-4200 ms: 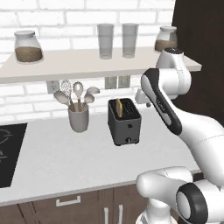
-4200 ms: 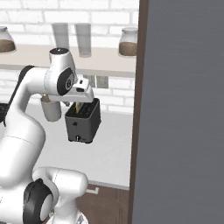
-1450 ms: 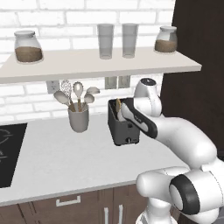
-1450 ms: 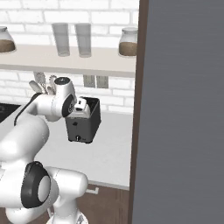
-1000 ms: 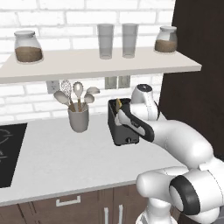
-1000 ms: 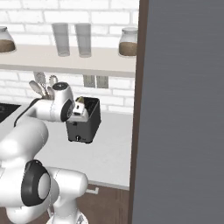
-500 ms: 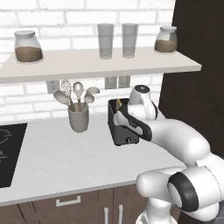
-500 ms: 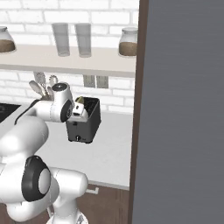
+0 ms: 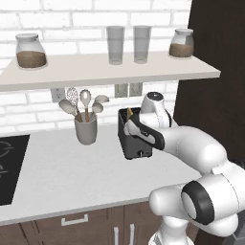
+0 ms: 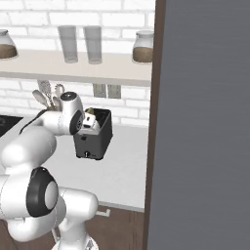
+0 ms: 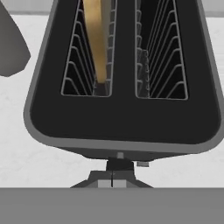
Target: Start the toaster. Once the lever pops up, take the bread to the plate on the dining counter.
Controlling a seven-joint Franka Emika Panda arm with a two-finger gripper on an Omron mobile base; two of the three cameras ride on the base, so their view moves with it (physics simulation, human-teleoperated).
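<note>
The dark toaster (image 9: 131, 146) (image 10: 95, 142) stands on the white worktop, below the shelf. From above, the toaster (image 11: 122, 118) shows both slots. The bread (image 11: 97, 39) stands upright in the left slot, its golden crust edge up; the right slot is empty. My gripper (image 11: 112, 183) is shut, fingertips pressed together at the toaster's front end. The small dark lever (image 11: 119, 164) sits right at the fingertips; whether they touch it I cannot tell. My hand (image 9: 130, 128) (image 10: 87, 127) bends down over that front end. The plate and dining counter are out of view.
A grey utensil crock (image 9: 86, 131) stands left of the toaster, and a black cooktop (image 9: 9, 167) lies further left. The shelf (image 9: 110, 72) above carries two glasses and two jars. A tall dark cabinet (image 10: 205, 122) walls off the right side.
The arm has come down from above the toaster to its front end. Over the last half second it has barely moved, and the gripper has stayed shut.
</note>
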